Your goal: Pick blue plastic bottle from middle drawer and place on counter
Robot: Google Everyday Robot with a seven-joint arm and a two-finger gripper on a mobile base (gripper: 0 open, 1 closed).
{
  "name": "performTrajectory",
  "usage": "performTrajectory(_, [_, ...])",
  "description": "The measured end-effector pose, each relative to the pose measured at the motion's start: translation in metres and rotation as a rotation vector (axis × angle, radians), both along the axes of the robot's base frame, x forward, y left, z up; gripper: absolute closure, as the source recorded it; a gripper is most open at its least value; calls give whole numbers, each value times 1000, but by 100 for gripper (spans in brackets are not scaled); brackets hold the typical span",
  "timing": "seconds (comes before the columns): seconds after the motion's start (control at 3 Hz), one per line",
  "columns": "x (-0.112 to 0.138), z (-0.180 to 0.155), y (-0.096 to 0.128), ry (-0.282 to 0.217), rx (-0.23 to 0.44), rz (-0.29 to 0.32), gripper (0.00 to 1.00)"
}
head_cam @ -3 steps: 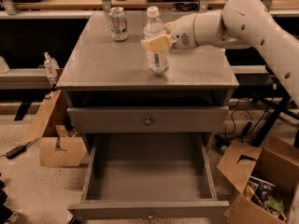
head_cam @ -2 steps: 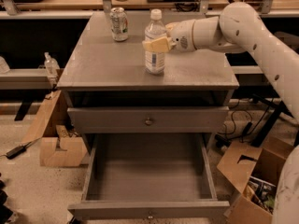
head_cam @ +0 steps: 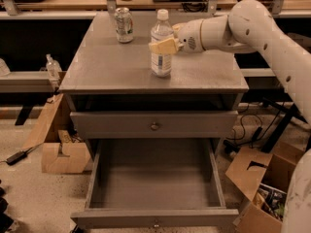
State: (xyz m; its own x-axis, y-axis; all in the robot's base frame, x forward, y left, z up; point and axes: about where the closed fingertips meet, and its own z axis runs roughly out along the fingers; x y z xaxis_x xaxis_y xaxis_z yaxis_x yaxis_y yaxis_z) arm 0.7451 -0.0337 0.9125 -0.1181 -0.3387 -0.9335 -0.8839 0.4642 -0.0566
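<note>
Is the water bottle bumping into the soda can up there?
Apart. The camera view shows bare counter between the blue plastic bottle and the soda can. The gripper is at the bottle's middle, reaching from the right.

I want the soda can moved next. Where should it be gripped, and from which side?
Probably round the middle of the soda can, coming from the front: it stands upright on the counter with straight round sides, and nothing stands before it. Right of it in the view, the bottle and the gripper at its waist crowd that side.
</note>
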Motion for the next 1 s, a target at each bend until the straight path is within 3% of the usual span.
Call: performTrajectory(1.0, [0, -1, 2, 2, 0, 4, 12])
